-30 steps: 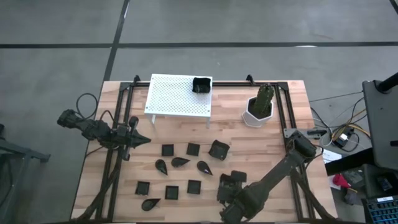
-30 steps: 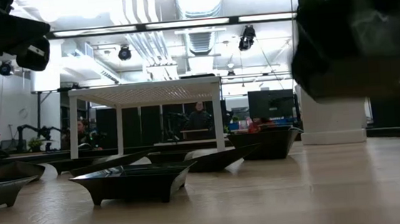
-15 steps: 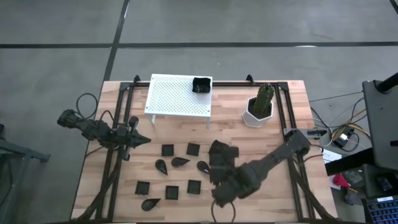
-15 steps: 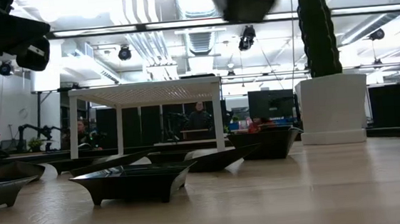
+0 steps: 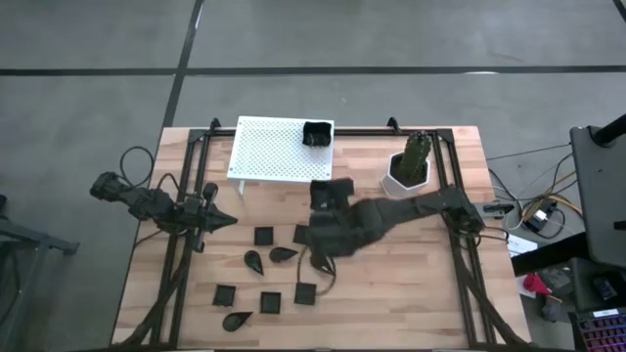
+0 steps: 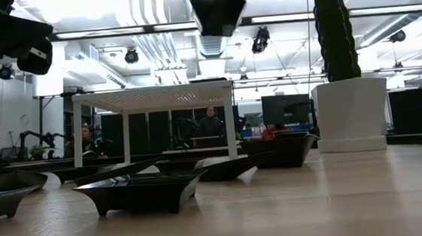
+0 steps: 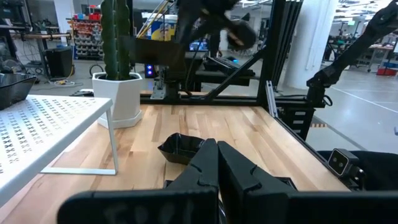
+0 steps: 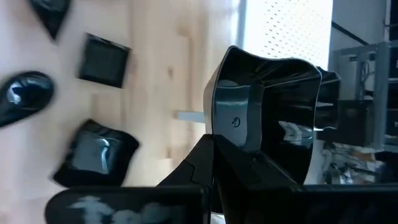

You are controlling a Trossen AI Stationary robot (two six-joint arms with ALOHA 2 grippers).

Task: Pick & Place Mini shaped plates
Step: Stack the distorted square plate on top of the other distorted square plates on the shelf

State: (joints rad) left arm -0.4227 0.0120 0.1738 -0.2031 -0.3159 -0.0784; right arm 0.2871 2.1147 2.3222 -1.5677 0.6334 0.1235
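My right gripper (image 5: 329,200) is shut on a raised-rim square black dish (image 5: 331,192), high over the table just near of the white rack (image 5: 282,150); the low view shows the dish (image 6: 218,12) near the picture's top. Another raised-rim dish (image 5: 316,133) sits on the rack's far right corner. Small flat squares (image 5: 263,236) and teardrop plates (image 5: 253,259) lie on the table's middle and near part. My left gripper (image 5: 223,221) waits shut at the table's left, its fingers (image 7: 217,158) together. My right gripper holds the raised-rim dish by one side of its rim (image 8: 214,93). One finger (image 8: 233,118) lies inside against the wall; the other is hidden behind it. The arm reaches in from the table's right. The dish is lifted clear and looks roughly upright in the low view.
A white pot with a green cactus (image 5: 406,171) stands right of the rack, close to my right arm. One more raised-rim dish (image 8: 93,162) lies on the table below the right gripper. Black frame rails run along the table's left and right sides.
My right gripper has carried the raised-rim dish from the table's near right part toward the far edge and leftward, up to the white rack's near right corner, staying shut on it. The left arm kept still.
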